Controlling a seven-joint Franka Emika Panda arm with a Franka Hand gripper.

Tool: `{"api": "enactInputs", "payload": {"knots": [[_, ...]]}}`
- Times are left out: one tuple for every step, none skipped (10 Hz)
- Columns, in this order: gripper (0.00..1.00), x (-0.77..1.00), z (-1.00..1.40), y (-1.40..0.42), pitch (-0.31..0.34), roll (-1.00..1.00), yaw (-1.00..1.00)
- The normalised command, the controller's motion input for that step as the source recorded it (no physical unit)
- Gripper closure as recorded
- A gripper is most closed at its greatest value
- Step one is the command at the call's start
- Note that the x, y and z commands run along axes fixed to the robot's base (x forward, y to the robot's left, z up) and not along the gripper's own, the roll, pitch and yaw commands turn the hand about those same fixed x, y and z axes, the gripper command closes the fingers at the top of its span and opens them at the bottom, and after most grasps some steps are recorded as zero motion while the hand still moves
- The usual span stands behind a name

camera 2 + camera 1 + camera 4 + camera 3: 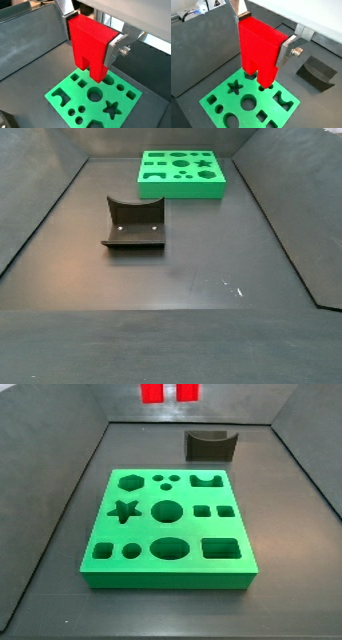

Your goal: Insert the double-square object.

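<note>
The double-square object is a bright red block with two square legs at its lower end, also seen in a wrist view. My gripper is shut on its upper part, a silver finger on each side. It hangs upright above the green board with its shaped holes, legs pointing down and clear of the board. In a side view only the two red legs show at the top edge, high above the green board. The other side view shows the green board but not the gripper.
The dark fixture stands on the floor beyond the board and also shows in a side view and a wrist view. Grey sloping walls enclose the dark floor.
</note>
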Motion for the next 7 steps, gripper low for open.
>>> {"api": "enactInputs", "payload": {"knots": [[1.0,0.63,-1.0,-0.43,-0.067,0.07,-0.3],[1.0,0.92,-1.0,-0.27,-0.049,0.09,-0.19],[1.0,1.0,-0.77,-0.05,-0.06,0.1,-0.1],[1.0,0.88,-0.59,0.02,-0.066,0.12,0.0],[1.0,0.51,-0.45,0.23,-0.121,0.1,0.33],[1.0,0.35,-0.53,0.21,-0.131,0.09,0.45],[1.0,0.35,-0.33,0.02,-0.069,0.14,0.55]]}}
